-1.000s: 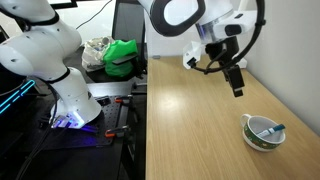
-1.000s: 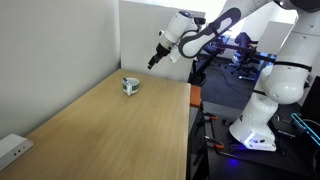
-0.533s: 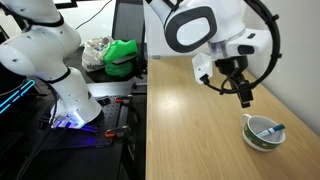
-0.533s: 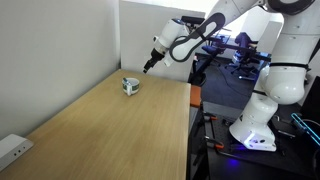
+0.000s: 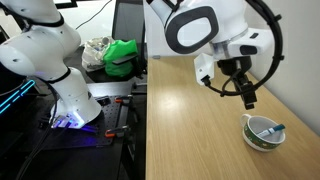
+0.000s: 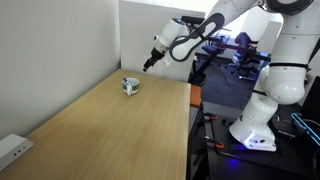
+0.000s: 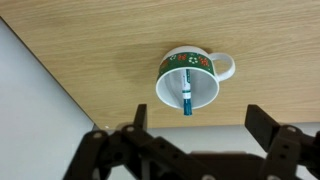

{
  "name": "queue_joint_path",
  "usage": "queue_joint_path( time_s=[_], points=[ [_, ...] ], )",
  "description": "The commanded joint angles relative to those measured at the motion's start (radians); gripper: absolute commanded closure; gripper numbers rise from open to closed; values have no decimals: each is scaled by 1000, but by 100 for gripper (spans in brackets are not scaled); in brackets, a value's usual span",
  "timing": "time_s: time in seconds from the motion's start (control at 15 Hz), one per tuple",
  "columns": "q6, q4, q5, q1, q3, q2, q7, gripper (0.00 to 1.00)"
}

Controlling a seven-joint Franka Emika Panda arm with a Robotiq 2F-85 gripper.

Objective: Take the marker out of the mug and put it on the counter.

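Your claw (image 7: pixel 197 135) is hanging wide open, gripping nothing — hovering above mug (image 7: pixel 205 66), clear of it. Inside mug, marker (image 7: pixel 186 92) is lying slanted, one end poking over rim. You're seeing mug sitting on counter (image 7: pixel 90 50) — near edge by wall (image 7: pixel 30 120).

Even, bright indoor light falls on the counter (image 7: pixel 90 40) with soft shadows, while the dark end effector (image 7: pixel 197 128) in the wrist view looks blurred.
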Motion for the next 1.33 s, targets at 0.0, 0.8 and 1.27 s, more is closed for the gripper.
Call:
queue_joint_path(
  time_s=[0.0,0.8,1.27],
  points=[
    [45,51,55,28,-37,51,-27,0],
    [17,290,195,-17,28,272,-236,0],
    [14,374,216,-56,68,364,-278,0]
  ],
)
